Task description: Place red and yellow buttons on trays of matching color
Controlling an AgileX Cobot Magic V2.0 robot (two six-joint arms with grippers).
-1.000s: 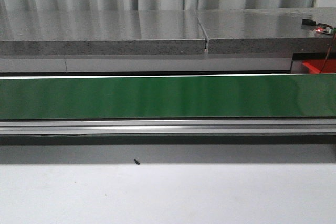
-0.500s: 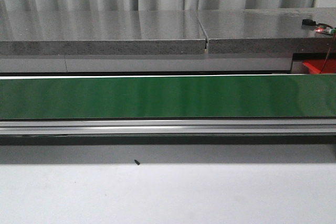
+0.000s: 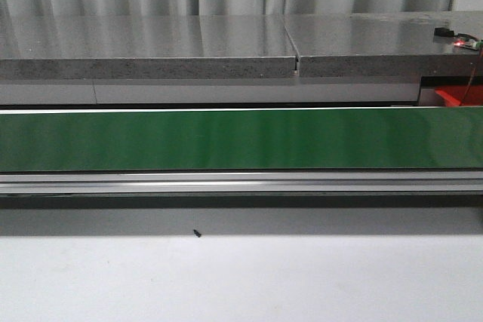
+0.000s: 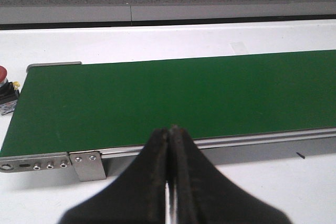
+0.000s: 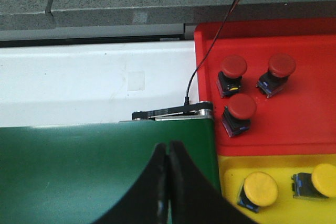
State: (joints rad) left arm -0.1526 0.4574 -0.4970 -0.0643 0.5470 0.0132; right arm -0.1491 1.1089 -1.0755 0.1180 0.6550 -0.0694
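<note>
The left gripper (image 4: 169,145) and right gripper (image 5: 168,163) both hang pinched together over the green conveyor belt (image 3: 226,139), holding nothing.

Sorting looks mid-run and waiting: the red tray (image 5: 310,51) holds three red buttons (image 5: 242,107), the yellow tray (image 5: 283,169) at least two yellow buttons (image 5: 261,186), its far part being cropped.

Only the left wrist view shows a lone red button (image 4: 4,74) at nine o'clock off the belt end, probably next, calling for parted fingers.
</note>
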